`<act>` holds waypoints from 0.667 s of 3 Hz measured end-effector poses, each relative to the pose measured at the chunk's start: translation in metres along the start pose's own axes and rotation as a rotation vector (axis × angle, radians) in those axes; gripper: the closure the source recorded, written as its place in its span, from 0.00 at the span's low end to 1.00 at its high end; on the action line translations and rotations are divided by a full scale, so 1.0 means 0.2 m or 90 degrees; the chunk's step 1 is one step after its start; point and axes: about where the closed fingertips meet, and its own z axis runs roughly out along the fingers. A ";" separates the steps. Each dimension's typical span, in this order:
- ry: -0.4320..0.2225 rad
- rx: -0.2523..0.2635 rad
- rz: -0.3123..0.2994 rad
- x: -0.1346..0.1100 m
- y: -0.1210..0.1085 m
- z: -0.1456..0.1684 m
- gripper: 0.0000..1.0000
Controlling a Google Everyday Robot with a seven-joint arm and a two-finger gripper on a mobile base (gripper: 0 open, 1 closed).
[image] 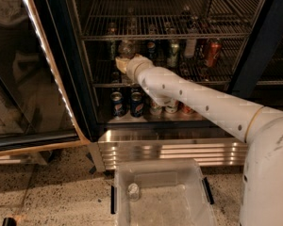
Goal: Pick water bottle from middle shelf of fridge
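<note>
The fridge (87,102) stands open, its glass door (28,69) swung out to the left. My gripper (124,64) reaches in at the left end of the middle shelf (203,80), a dark wire rack. The water bottle (126,48), clear with a pale top, stands right at the gripper, its lower part hidden behind the wrist. I cannot see whether the bottle rests on the rack or is lifted off it. My white arm (198,100) crosses the fridge opening from the lower right.
A green-labelled bottle (173,51), a pale bottle (190,46) and a red can (211,52) stand further right on the same rack. Pepsi cans (137,103) and other cans stand on the fridge floor. A clear plastic bin (162,194) sits in front of the ribbed steel base (170,149).
</note>
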 end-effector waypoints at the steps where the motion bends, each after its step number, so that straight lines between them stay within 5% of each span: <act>1: 0.026 -0.006 0.005 0.00 0.00 -0.02 1.00; 2: 0.051 -0.016 0.013 0.00 0.01 -0.05 1.00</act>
